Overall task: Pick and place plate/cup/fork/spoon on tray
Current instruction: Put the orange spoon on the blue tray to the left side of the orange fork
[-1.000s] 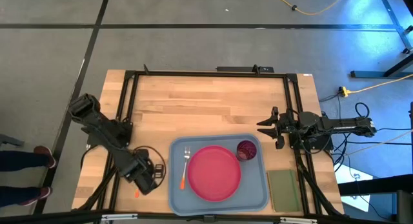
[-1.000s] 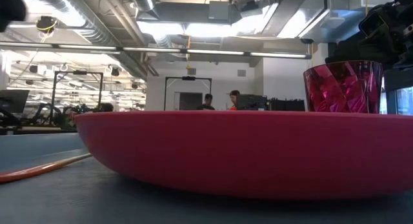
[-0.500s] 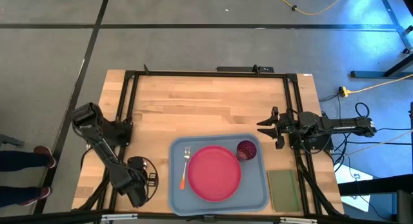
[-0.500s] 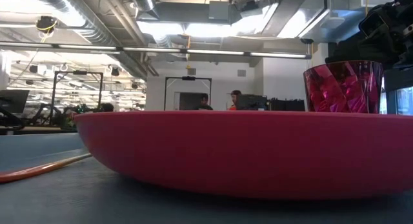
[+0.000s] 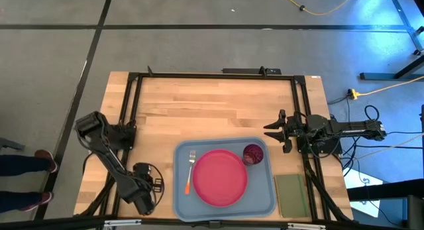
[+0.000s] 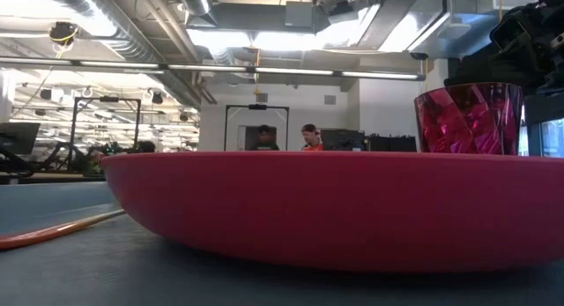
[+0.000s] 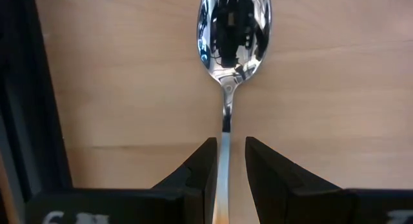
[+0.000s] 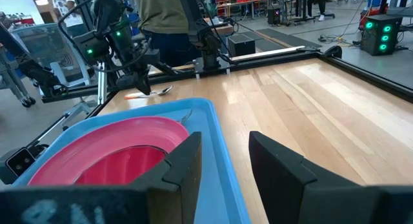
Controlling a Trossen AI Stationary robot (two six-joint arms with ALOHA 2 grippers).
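The spoon (image 7: 233, 30) lies flat on the bare wood left of the tray (image 5: 179, 193), its silver bowl toward the table's far side and its orange handle (image 8: 132, 95) toward the near edge. My left gripper (image 7: 229, 146) points straight down over it, open, one finger on each side of the spoon's thin neck. The high view shows this gripper (image 5: 144, 192) near the table's front left, covering the spoon. On the tray rest the plate (image 5: 220, 177), the cup (image 5: 252, 154) and the fork (image 5: 190, 170). My right gripper (image 5: 275, 130) waits open at the table's right edge.
An olive green pad (image 5: 290, 195) lies right of the tray. A black frame rail (image 7: 19, 88) runs beside the spoon. Bare wood (image 5: 212, 104) fills the table's far half. People stand in the room beyond the table (image 6: 282, 137).
My left gripper has moved toward the table's near edge and come down, ending over the spoon with its fingers astride the neck. The things on the tray have kept still.
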